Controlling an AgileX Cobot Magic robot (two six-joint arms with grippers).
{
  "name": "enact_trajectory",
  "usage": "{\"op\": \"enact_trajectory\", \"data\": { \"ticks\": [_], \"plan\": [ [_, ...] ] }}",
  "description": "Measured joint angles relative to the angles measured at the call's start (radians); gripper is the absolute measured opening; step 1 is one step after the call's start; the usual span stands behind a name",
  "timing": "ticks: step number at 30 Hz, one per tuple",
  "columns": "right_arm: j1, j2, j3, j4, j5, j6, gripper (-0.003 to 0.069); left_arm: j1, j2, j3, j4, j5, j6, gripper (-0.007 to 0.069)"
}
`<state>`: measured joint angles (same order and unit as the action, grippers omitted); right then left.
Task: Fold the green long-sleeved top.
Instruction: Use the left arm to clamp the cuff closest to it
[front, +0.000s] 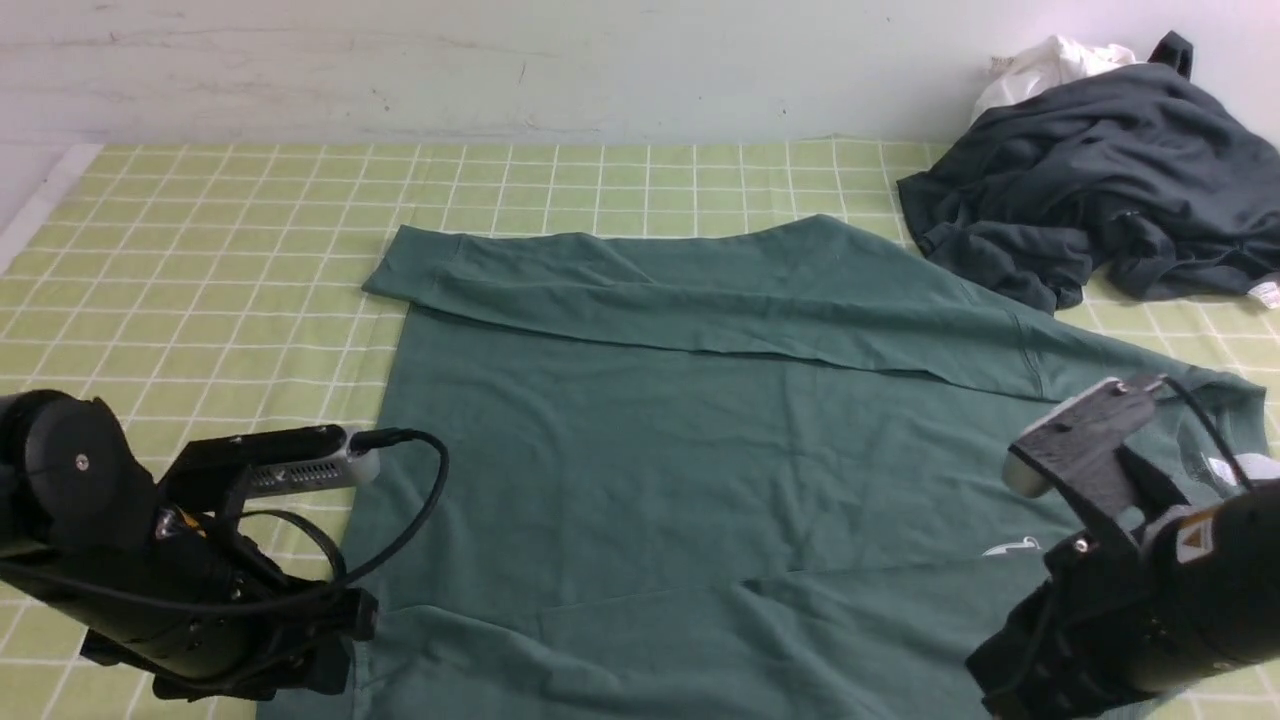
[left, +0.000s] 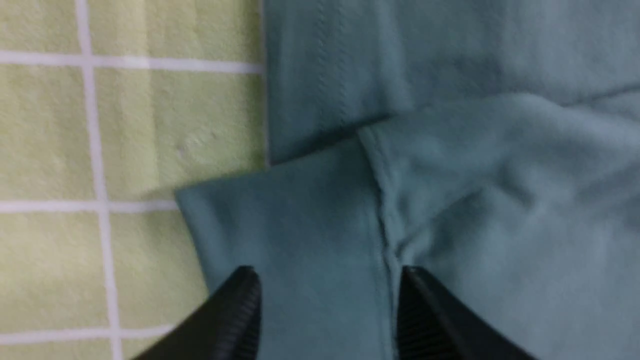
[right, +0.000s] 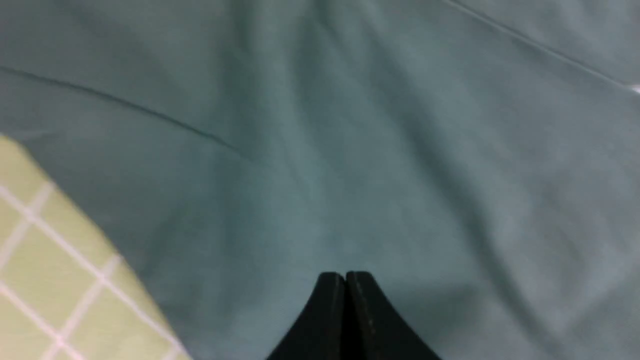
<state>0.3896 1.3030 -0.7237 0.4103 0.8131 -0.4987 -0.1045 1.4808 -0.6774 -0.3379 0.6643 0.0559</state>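
The green long-sleeved top lies spread flat on the checked cloth. Its far sleeve is folded across the body, and its white chest logo and neck label show near my right arm. My left gripper is open, with its jaws wide apart just over the near sleeve's cuff and seam at the top's near left corner. My right gripper is shut and empty, just above smooth green fabric at the near right. In the front view both grippers' fingertips are hidden by the arms.
A dark charcoal-grey garment lies crumpled at the far right with a white cloth behind it. The yellow-green checked tablecloth runs back to a white wall. My left arm and right arm are at the near edge.
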Motion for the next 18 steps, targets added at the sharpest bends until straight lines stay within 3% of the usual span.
{"op": "enact_trajectory", "data": {
  "ticks": [4,9,13,16,18],
  "plan": [
    [0.0,0.01,-0.014,0.076,0.007,-0.083,-0.001,0.073,0.02,-0.001,-0.058,0.012,0.068,0.0448],
    [0.0,0.014,-0.018,0.113,0.01,-0.13,-0.001,0.09,0.055,-0.002,-0.103,0.003,0.134,0.0428],
    [0.0,0.014,-0.018,0.117,0.014,-0.144,-0.001,0.091,0.086,-0.003,-0.11,-0.051,0.15,0.0274],
    [0.0,0.014,-0.018,0.117,0.019,-0.147,-0.001,0.091,0.085,-0.003,-0.11,-0.063,0.154,0.0081],
    [0.0,0.014,-0.018,0.117,0.022,-0.147,-0.001,0.091,0.079,-0.008,-0.11,-0.063,0.162,0.0026]
  ]
}}
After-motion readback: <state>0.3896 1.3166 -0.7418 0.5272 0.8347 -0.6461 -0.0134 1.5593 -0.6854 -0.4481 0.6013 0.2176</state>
